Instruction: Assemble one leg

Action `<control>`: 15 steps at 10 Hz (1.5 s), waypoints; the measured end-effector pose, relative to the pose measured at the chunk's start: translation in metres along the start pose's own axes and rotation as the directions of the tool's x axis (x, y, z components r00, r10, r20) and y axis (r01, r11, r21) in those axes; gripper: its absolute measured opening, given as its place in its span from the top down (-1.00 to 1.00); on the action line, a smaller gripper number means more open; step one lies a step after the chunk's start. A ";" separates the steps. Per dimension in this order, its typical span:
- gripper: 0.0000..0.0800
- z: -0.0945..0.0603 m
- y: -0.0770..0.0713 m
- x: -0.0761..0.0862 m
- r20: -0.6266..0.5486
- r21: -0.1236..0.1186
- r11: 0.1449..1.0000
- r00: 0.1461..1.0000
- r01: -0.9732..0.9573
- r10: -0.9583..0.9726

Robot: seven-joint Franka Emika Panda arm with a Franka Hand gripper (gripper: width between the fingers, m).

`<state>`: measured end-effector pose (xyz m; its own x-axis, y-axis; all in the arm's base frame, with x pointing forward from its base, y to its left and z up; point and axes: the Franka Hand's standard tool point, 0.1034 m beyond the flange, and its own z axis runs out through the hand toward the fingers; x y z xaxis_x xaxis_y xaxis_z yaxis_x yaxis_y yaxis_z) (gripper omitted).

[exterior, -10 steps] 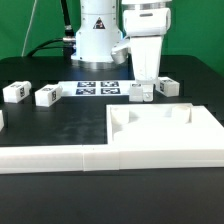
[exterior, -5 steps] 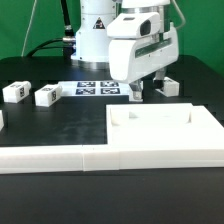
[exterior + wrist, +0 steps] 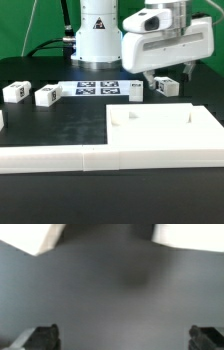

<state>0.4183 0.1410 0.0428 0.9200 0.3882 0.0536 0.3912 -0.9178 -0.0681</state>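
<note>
Five small white legs in sight, all loose on the black worktop (image 3: 60,125), none joined to anything. Closest to the claw: the leg (image 3: 167,87), lying flat with its tag showing, behind the large white panel (image 3: 165,140). Just beside it, toward the exterior view's left, a second leg (image 3: 137,91), with a narrow gap between the two. Further that way, past the marker board (image 3: 98,87), a third leg, a fourth leg and a fifth leg, well apart from the claw. Along the front, a long white rail (image 3: 50,158) next to the panel. No leg standing on the panel or set into it.

By these pictures, hardly begun: nothing grasped, nothing carried, nothing fitted. Picking a leg up, bringing it to the panel and fixing it there all left to do, by this reading.

Claw (image 3: 169,76) low behind the leg, clear of it and touching nothing. Wrist turned so that the broad white hand faces the exterior camera, seemingly tilted, with the side toward the exterior view's right riding higher. Fingertips (image 3: 40,338) spread wide in the wrist view, with only blurred grey worktop between them. Holds nothing.
</note>
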 end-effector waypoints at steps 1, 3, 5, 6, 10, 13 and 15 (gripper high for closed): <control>-0.62 0.002 0.004 -0.002 0.004 0.000 1.000 1.000 0.005 -0.005; -0.62 0.002 0.004 -0.002 0.005 0.000 1.000 1.000 0.004 -0.004; -0.62 0.003 0.000 -0.004 0.004 0.001 1.000 1.000 -0.006 0.006; -0.62 0.008 -0.014 -0.017 0.017 0.003 1.000 1.000 -0.006 0.005; -0.62 0.009 -0.032 -0.048 0.065 0.002 1.000 0.997 0.028 -0.028; -0.62 0.013 -0.039 -0.056 0.278 0.023 1.000 0.960 0.020 -0.026; -0.62 0.014 -0.041 -0.062 0.487 0.024 1.000 0.873 0.015 -0.024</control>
<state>0.3452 0.1558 0.0283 0.8047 0.4020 -0.4369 0.4050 -0.9098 -0.0912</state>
